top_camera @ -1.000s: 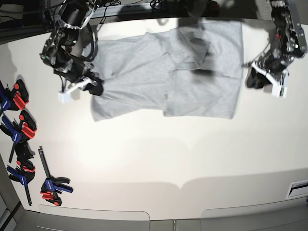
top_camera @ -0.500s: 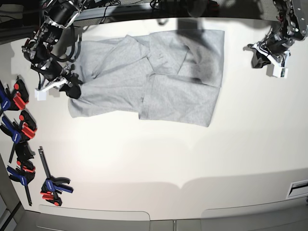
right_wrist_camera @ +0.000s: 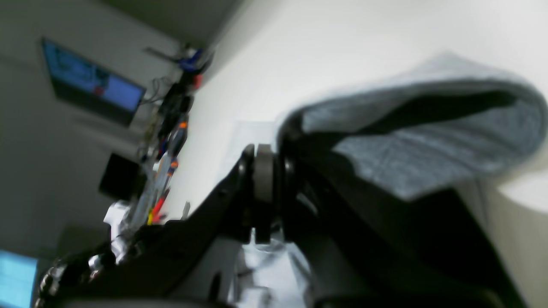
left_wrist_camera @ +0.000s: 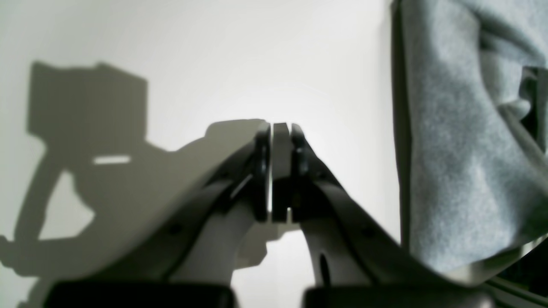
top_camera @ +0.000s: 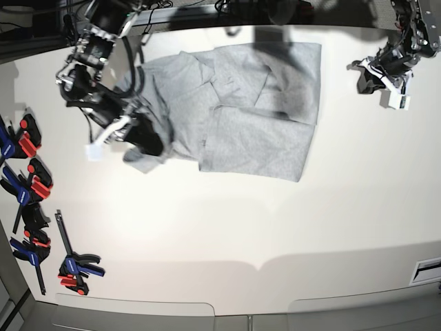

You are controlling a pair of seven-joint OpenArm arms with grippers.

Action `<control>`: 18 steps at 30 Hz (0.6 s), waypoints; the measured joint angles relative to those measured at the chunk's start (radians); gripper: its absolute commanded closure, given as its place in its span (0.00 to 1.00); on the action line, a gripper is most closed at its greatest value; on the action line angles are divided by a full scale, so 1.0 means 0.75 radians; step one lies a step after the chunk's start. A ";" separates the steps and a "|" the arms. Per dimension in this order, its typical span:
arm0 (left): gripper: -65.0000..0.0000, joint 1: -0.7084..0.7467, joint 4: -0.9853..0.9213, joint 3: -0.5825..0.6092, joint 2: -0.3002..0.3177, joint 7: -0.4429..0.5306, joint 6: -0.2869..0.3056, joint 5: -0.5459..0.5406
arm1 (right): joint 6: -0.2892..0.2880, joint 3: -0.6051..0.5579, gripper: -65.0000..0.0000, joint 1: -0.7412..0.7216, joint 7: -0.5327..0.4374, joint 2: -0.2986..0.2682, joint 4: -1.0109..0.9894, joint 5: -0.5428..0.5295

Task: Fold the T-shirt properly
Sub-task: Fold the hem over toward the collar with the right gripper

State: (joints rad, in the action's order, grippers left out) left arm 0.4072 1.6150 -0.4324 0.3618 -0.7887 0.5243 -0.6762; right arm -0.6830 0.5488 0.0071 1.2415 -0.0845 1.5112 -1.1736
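The light grey T-shirt (top_camera: 255,117) lies on the white table (top_camera: 275,227) at the far middle, plain side up, with several folds. My right gripper (top_camera: 147,141), on the left of the base view, is shut on the T-shirt's left edge and holds it lifted and doubled over toward the middle. The right wrist view shows the grey cloth (right_wrist_camera: 428,141) curling over the shut right gripper (right_wrist_camera: 265,179). My left gripper (top_camera: 365,80) is shut and empty, on bare table right of the T-shirt. In the left wrist view the left gripper (left_wrist_camera: 280,171) is shut, with the T-shirt's edge (left_wrist_camera: 462,149) beside it.
Several blue and red clamps (top_camera: 27,179) lie along the table's left edge, and one more (top_camera: 74,267) near the front left corner. A slot (top_camera: 427,269) sits at the front right edge.
My right gripper has moved right and toward the front, carrying the T-shirt's left edge over the body. The left arm has hardly moved.
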 measured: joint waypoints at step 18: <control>1.00 0.022 -0.001 0.001 -0.058 -0.026 0.000 0.000 | -0.003 -0.831 1.00 0.013 -0.547 0.313 0.157 0.925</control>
State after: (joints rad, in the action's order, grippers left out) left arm 0.4236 1.6146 -0.4320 0.3183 -0.8085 0.5243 -0.6762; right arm -0.6849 -0.0746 0.0170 0.8310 0.1501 1.6291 -0.4797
